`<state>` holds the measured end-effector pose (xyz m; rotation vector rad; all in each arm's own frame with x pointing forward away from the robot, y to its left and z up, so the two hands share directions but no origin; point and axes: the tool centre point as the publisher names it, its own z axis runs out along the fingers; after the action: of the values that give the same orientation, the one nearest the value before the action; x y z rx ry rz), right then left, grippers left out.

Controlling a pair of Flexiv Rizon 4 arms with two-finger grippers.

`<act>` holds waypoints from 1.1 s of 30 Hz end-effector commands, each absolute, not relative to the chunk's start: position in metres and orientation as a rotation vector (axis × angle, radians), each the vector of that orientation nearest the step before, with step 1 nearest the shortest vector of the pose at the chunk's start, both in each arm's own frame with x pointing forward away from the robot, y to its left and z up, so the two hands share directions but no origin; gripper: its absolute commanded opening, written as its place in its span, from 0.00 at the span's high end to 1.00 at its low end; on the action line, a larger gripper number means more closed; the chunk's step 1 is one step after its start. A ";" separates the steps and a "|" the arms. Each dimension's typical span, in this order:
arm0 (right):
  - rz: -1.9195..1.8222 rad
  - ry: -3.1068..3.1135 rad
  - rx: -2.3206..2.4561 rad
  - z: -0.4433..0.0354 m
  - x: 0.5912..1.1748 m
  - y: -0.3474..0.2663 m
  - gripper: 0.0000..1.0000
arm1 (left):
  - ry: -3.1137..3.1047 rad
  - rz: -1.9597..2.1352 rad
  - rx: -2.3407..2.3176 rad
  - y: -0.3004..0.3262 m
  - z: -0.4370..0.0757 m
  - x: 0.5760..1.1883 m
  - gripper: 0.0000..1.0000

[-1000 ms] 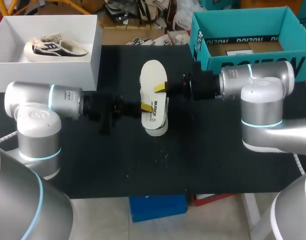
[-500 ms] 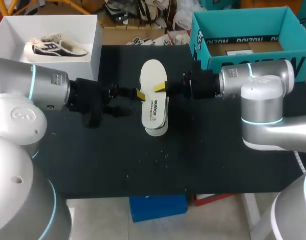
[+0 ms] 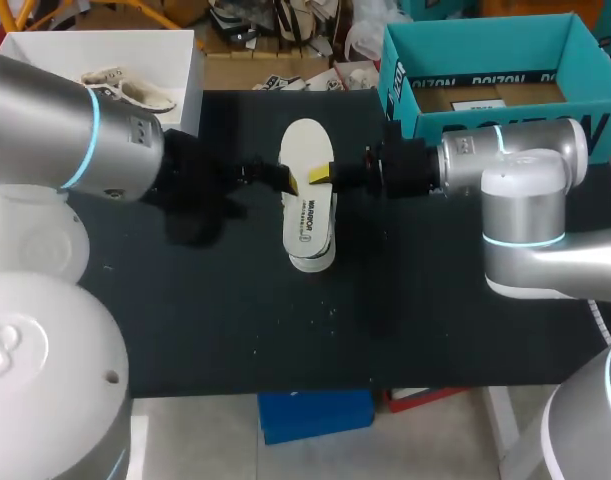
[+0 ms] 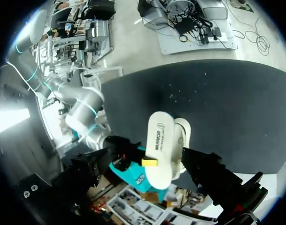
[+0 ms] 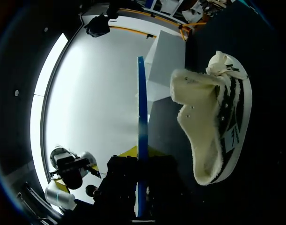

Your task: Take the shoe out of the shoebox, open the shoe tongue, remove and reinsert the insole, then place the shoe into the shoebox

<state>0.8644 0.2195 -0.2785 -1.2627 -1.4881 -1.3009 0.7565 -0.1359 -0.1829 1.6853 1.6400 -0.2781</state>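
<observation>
The insole (image 3: 306, 145) was above the middle of the desk (image 3: 435, 320), a little toward the far edge, with its white face up and its length running from the far edge to the near edge. The right tool (image 3: 318, 176) came in from the right side and pinched the insole at its right edge; one yellow tip lay on the upper face. In the right wrist view the insole (image 5: 140, 103) showed only as a thin blue edge standing between the two fingers of this tool. The left tool (image 3: 285, 181) was at the left edge of the insole, opposite to the right one, and it was spread. The shoe (image 3: 320, 258) was under the near end of the insole, and only its end showed from above. In the right wrist view the shoe (image 5: 213, 112) stood on its sole on the desk, ahead of the tool and beside the insole, its pale fuzzy lining turned to the tool. In the left wrist view the insole (image 4: 159, 140) and the shoe (image 4: 184, 136) were side by side, and the yellow tip of the right tool (image 4: 150, 162) sat on the insole. A white shoebox (image 3: 180, 70) stood at the far left corner with a second shoe (image 3: 125, 88) in it. A teal box (image 3: 397, 80) stood at the far right corner.
</observation>
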 end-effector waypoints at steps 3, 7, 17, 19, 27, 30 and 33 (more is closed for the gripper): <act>-1.303 -1.487 -1.266 -0.279 0.864 0.221 1.00 | 2.010 -0.041 1.935 -0.160 -0.192 0.764 0.00; -1.303 -1.487 -1.266 -0.279 0.864 0.221 1.00 | 2.031 -0.055 1.961 -0.168 -0.194 0.765 0.00; -1.303 -1.487 -1.266 -0.279 0.864 0.221 1.00 | 2.049 0.060 2.095 -0.176 -0.197 0.767 0.00; -1.303 -1.487 -1.266 -0.279 0.864 0.221 1.00 | 2.058 0.065 2.105 -0.177 -0.198 0.768 0.00; -1.303 -1.487 -1.266 -0.279 0.864 0.221 1.00 | 2.066 0.074 2.104 -0.176 -0.211 0.784 0.00; -1.303 -1.487 -1.266 -0.279 0.864 0.221 1.00 | 2.044 0.077 2.098 -0.175 -0.214 0.794 0.00; -1.303 -1.487 -1.266 -0.279 0.864 0.221 1.00 | 2.030 0.069 2.090 -0.175 -0.218 0.807 0.00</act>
<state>0.8643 0.2195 -0.2788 -1.2621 -1.4870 -1.3022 0.7957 -0.1682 -0.2107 2.0735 2.0098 0.0472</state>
